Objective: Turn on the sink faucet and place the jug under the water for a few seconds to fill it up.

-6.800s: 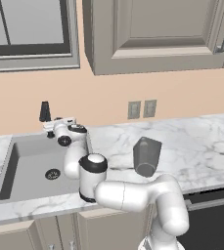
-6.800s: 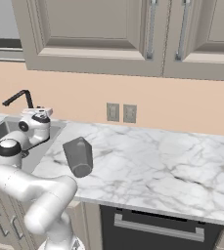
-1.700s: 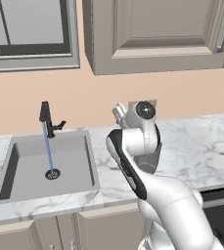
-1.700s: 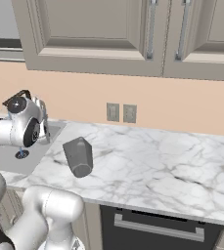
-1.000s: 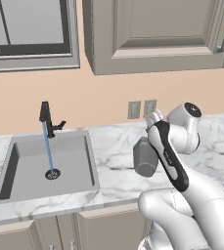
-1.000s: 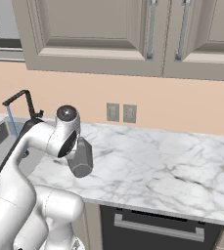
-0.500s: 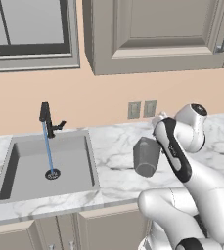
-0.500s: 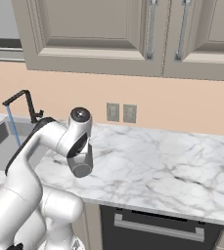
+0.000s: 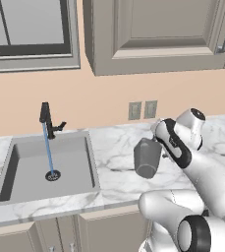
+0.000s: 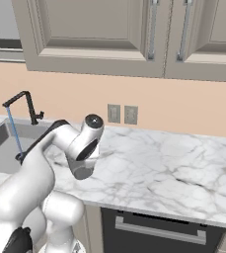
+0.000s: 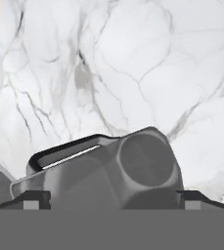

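Your pincer (image 11: 111,197) is spread, one tip each side of the jug (image 9: 147,157). The jug looks centred. The water (image 9: 47,149) runs at 9 o'clock.

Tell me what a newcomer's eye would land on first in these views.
Probably the water, a thin blue stream running from the sink faucet into the sink. Next, the jug on the marble counter right of the sink, with the white arm bent close beside it and the gripper tips either side of it.
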